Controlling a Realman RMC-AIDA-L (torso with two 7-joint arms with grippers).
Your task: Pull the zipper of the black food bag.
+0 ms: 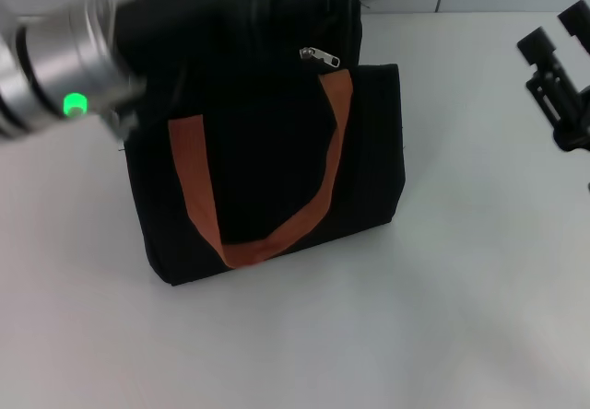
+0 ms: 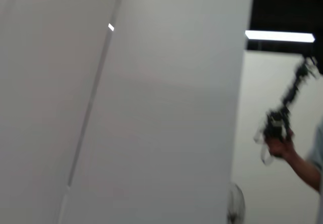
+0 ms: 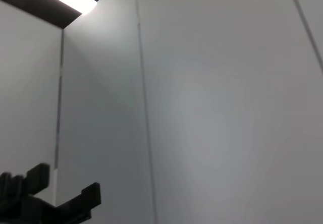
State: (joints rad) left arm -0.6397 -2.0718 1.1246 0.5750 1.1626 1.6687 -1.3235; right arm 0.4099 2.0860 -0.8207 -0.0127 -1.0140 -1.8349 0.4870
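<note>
On white table, black food bag, zipper atop.

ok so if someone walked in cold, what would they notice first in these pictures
Probably the black food bag, a big boxy tote with orange-brown strap handles, sitting mid-table. Next, the left arm sweeping blurred across the bag's far left corner, a green light glowing on it, close to the silver zipper on the top edge. The right tool sits apart at the table's right edge.
</note>
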